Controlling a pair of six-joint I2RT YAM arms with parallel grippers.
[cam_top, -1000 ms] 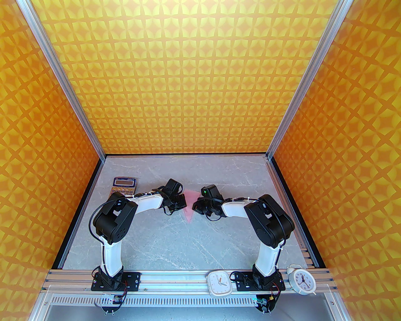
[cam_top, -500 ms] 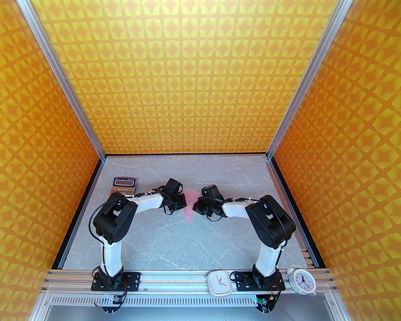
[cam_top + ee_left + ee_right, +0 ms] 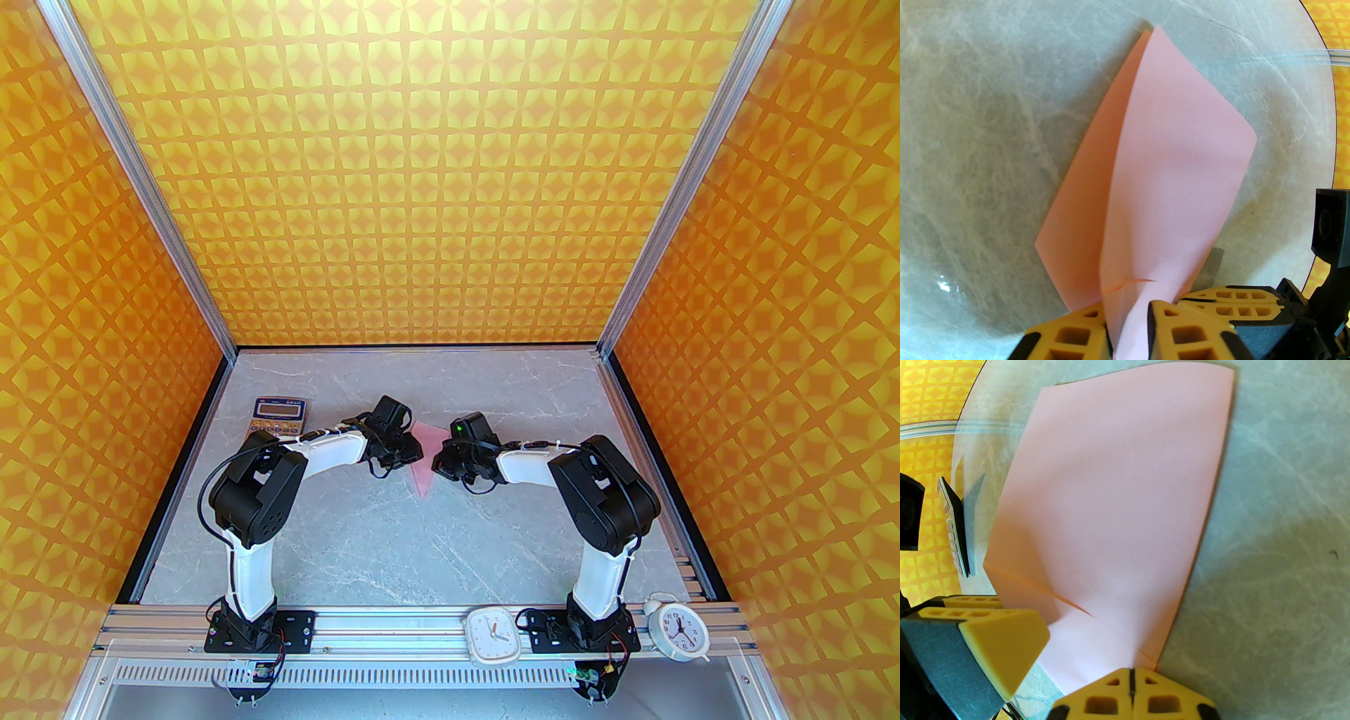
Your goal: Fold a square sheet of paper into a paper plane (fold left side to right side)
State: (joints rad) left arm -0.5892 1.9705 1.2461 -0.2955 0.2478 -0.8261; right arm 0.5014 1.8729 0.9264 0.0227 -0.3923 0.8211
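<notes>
The round alarm clock (image 3: 676, 630) on the front rail has a ring of dark numerals on its white dial, seemingly the usual one to twelve, though they are too small to read singly. The calculator (image 3: 279, 416) bears a small mark above its display and printed keys, none legible. Any markings on the square white clock (image 3: 493, 636) are too faint to read.

- Top external: high at 6 o'clock, facing 12 o'clock, far off.
- Wrist cameras: close above the pink sheet (image 3: 1174, 158), which all views share.
</notes>
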